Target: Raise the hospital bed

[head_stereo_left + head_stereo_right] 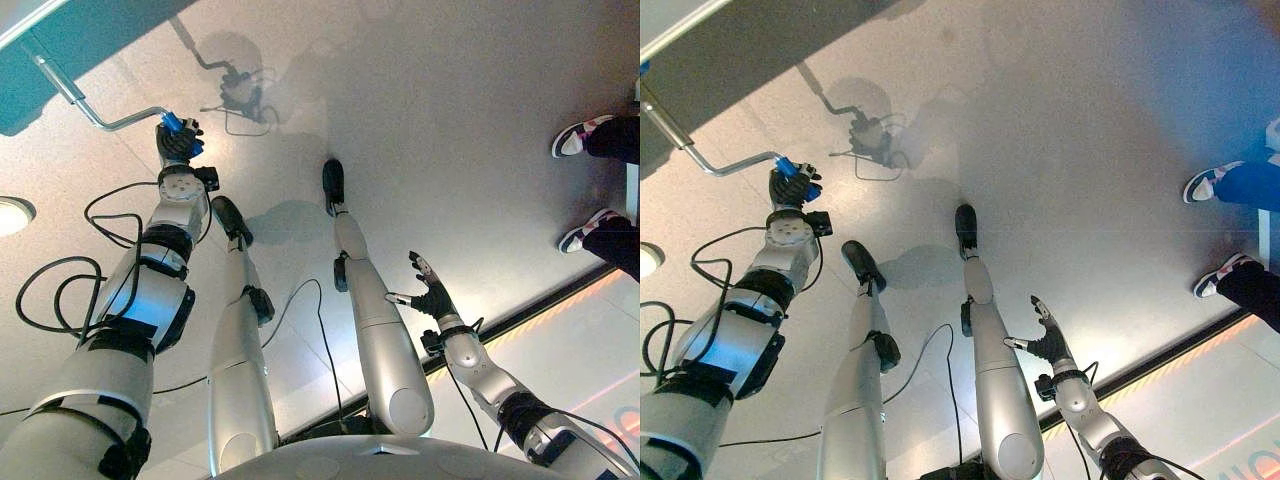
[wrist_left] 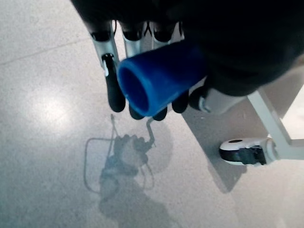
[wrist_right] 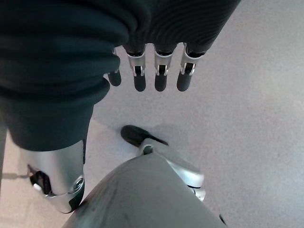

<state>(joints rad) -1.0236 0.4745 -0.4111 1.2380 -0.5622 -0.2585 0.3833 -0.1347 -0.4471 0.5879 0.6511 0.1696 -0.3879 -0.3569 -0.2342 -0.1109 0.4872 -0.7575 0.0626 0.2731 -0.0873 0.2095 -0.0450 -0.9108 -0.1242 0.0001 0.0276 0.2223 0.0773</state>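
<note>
Left wrist view shows my left hand (image 2: 142,61) with fingers curled round the blue grip (image 2: 159,78) of the crank handle (image 1: 110,122). The metal shaft runs from that grip back toward the hospital bed (image 1: 70,45). My right hand (image 1: 432,293) hangs well apart, fingers relaxed and straight, so I judge the cranking falls to the left.

No text, label, number or sign can be read on anything here.
</note>
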